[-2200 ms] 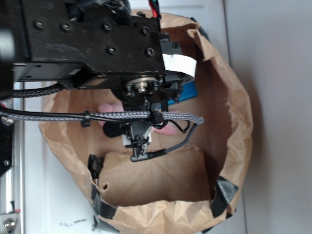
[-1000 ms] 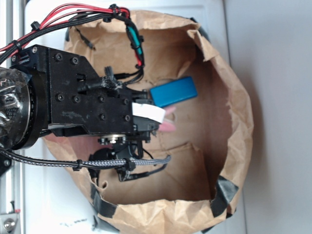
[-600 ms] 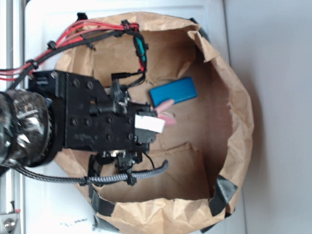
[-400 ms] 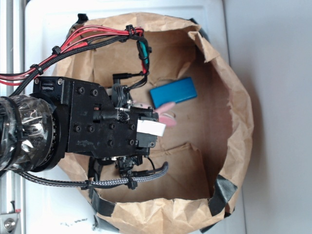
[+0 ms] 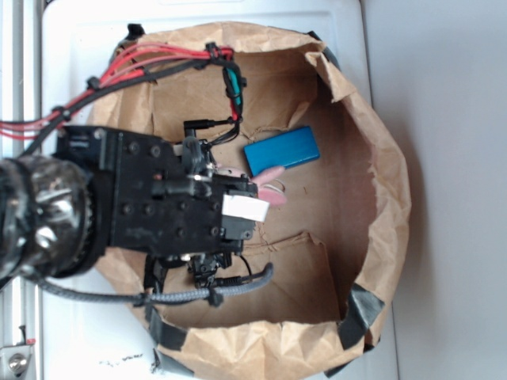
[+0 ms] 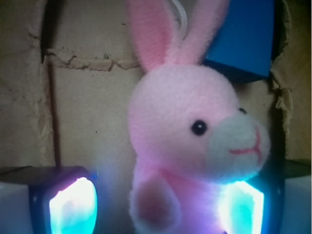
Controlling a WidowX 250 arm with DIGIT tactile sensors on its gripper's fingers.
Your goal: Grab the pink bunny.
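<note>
In the wrist view the pink bunny (image 6: 180, 126) fills the middle, upright, ears up, pale muzzle turned right. My gripper (image 6: 156, 207) stands open around its body. The right glowing pad (image 6: 241, 207) touches the bunny's side, while a gap separates the left pad (image 6: 73, 207) from it. In the exterior view only the bunny's pink ears (image 5: 272, 187) poke out past the black gripper (image 5: 255, 194), whose fingers are hidden under the wrist. The bunny lies on the floor of the brown paper bag (image 5: 390, 198).
A blue rectangular block (image 5: 282, 150) lies just beyond the bunny's ears, also seen behind them as the blue block (image 6: 241, 36). The bag's crumpled walls ring the gripper. Red and black cables (image 5: 150, 63) trail over the bag's back-left rim. A folded flap (image 5: 261, 285) lies on the bag floor.
The arm swung from over the bag's back to its left side and came down over the bunny. In the last half second it barely moved.
</note>
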